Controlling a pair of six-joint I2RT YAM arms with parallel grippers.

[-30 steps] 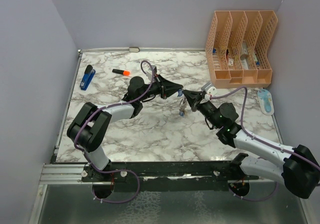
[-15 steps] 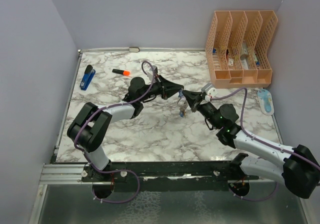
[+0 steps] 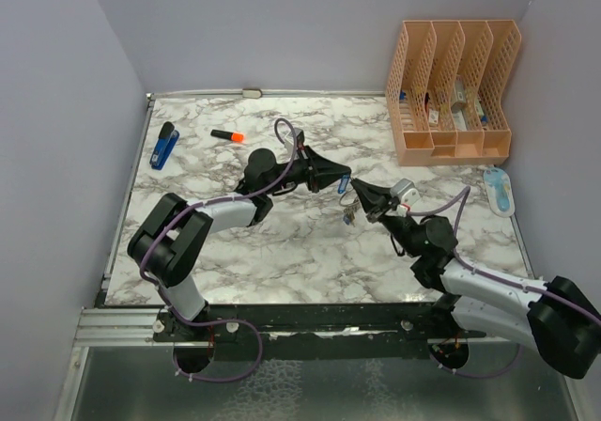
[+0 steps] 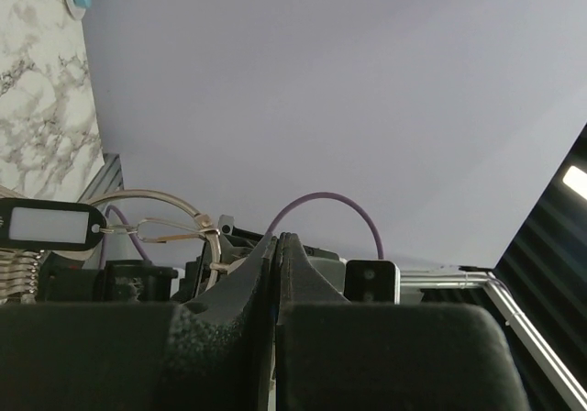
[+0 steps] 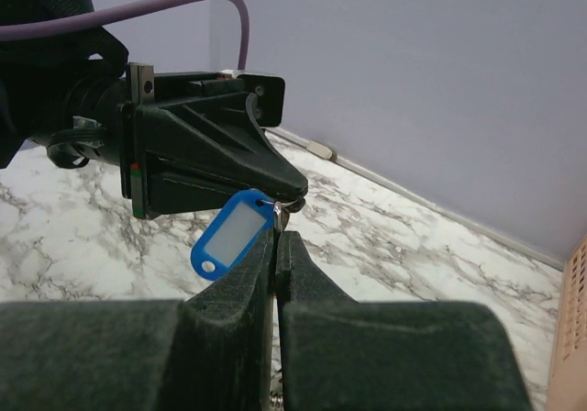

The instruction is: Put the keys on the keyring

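My two grippers meet tip to tip above the middle of the marble table [image 3: 282, 242]. The left gripper [image 3: 344, 178] [image 4: 277, 240] is shut, and a key's oblong blue tag [image 3: 344, 185] [image 5: 233, 231] with a pale window dangles from its tip. My right gripper [image 3: 358, 192] [image 5: 276, 237] is shut on the thin silver keyring [image 5: 281, 211]. A small cluster of keys [image 3: 348, 216] hangs below it. In the left wrist view a silver wire ring [image 4: 151, 192] carries a dark tag [image 4: 50, 225] just left of my shut jaws. The key's blade is hidden.
A blue stapler [image 3: 165, 145] and an orange marker [image 3: 227, 136] lie at the far left. A peach file organiser [image 3: 453, 87] stands at the far right, with a pale blue object [image 3: 499, 189] in front of it. Grey walls close in the table.
The meeting point of the grippers has shifted slightly right and nearer. The right arm has drawn back and lower, and the left gripper has reached further right. Both stayed shut.
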